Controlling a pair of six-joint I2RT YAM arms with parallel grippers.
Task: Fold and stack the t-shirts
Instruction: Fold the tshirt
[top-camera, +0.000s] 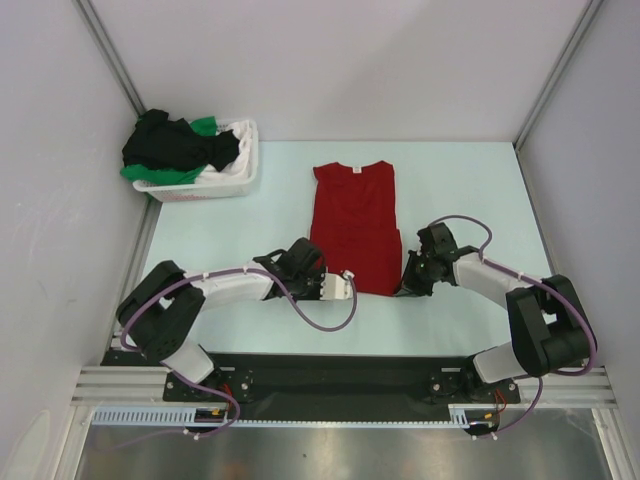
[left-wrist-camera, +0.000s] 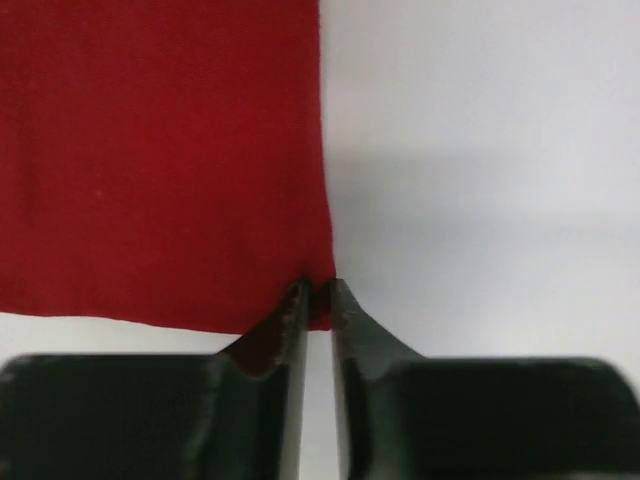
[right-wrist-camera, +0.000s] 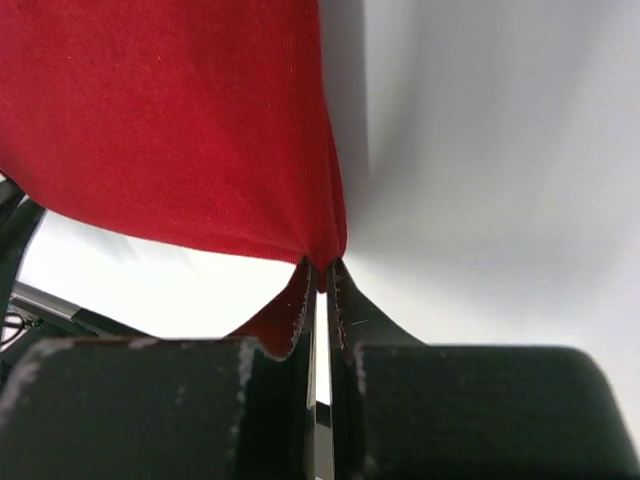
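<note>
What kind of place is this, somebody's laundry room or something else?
Probably a lab robot test cell, not a home: bare white panel walls enclose a pale table with a red t-shirt laid out, and the left arm and right arm sit on an aluminium-rail base.

This is a robotics lab test cell: a pale table is boxed in on three sides by plain white wall panels set in bare aluminium posts. The left arm and the right arm are bolted to a black base plate on extruded rails at the near edge, with loose purple cables and a slotted cable duct below. The only household things in view — a white laundry basket and a red t-shirt — lie on that table.
</note>
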